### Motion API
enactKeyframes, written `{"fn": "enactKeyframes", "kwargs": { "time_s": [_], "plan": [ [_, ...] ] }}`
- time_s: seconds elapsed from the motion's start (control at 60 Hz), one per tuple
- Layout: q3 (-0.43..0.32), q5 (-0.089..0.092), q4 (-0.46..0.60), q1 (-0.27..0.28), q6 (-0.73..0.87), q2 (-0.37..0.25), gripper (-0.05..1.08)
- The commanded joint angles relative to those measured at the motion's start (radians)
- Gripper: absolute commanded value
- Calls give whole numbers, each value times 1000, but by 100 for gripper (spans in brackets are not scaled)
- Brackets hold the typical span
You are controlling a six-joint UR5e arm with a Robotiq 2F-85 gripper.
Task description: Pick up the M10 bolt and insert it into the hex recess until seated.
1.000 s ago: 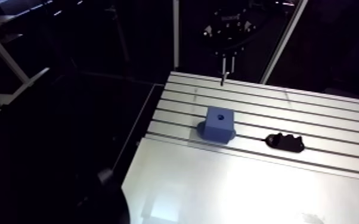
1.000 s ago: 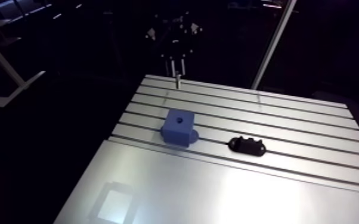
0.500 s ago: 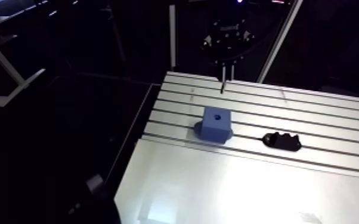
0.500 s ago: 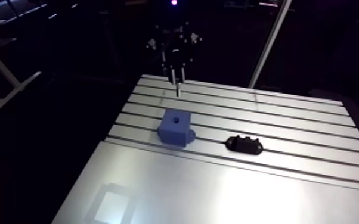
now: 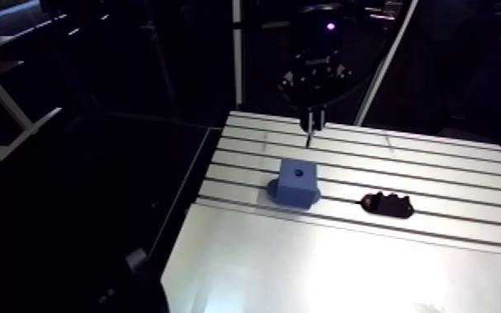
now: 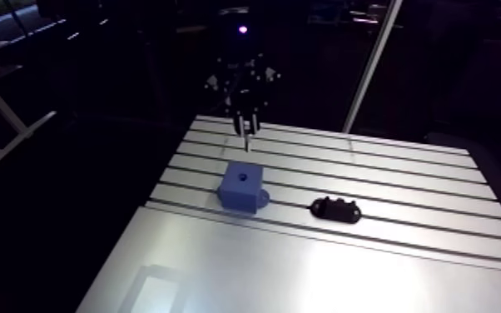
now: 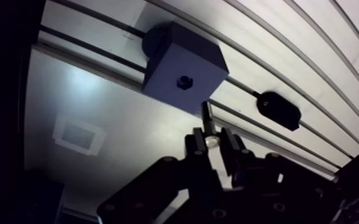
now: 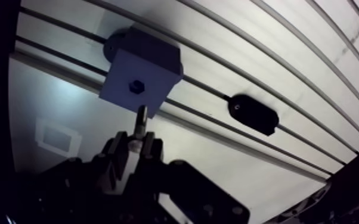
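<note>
We are seeing a small black oblong piece [image 5: 387, 205] lying flat over a groove of the slotted table [image 5: 437, 158].

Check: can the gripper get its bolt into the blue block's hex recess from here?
Probably yes: the hex recess sits uncovered just ahead of the bolt in the gripper; the black part lies aside.

Block [image 5: 296, 183] sits on table [image 5: 437, 158], nr its left edge in arm view; hex recess [image 5: 299, 172] in block's top face. Fixture [image 5: 387, 205] lies right of block, apart. M10 bolt [image 7: 206, 116], clamped in gripper [image 7: 213, 137], hangs behind block, apparently clear of it.
</note>
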Motion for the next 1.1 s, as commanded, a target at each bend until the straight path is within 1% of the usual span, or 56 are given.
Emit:
{"fn": "enactKeyframes", "kwargs": {
  "time_s": [0.017, 0.267, 0.5, 0.683, 1.1],
  "plan": [
    [17, 1, -19, -1, -2, -1, 108],
    [35, 1, -37, -1, -4, -2, 108],
    [44, 6, -49, 1, -7, -2, 108],
    [67, 4, -62, 4, -5, -2, 108],
    [79, 3, -69, 15, 4, 1, 108]
  ]
}}
